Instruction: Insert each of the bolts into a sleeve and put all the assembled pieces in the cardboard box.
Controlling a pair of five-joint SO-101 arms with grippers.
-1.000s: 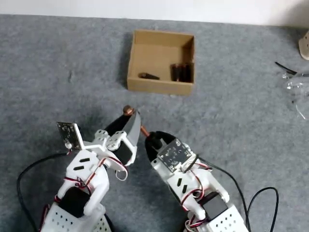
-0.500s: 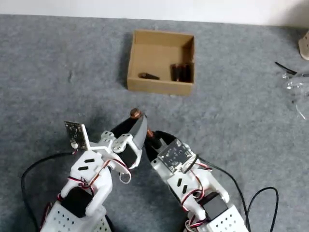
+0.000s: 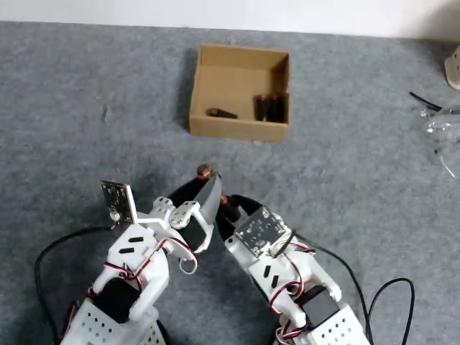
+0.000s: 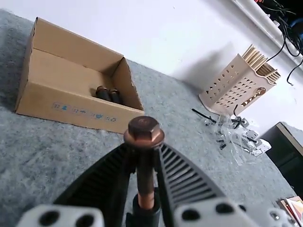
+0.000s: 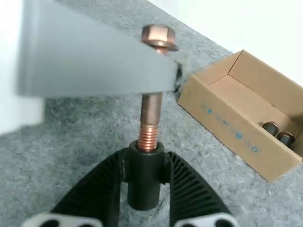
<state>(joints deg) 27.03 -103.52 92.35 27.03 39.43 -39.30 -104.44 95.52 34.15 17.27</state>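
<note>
Copper bolt (image 4: 144, 134), clamped in the left gripper (image 4: 144, 150), sits tip-first in the black sleeve (image 5: 143, 182) pinched by the right gripper (image 5: 143, 160).

Your table (image 3: 86, 86) is covered in grey carpet. Toward its far edge you have the cardboard box (image 3: 237, 128), sitting open side up. Off to the right lie clear plastic bits (image 3: 440, 122) tangled with black wire, and near them stands a pale slotted holder (image 4: 236, 85). Black cables (image 3: 388, 295) trail over the carpet at the near edge.
</note>
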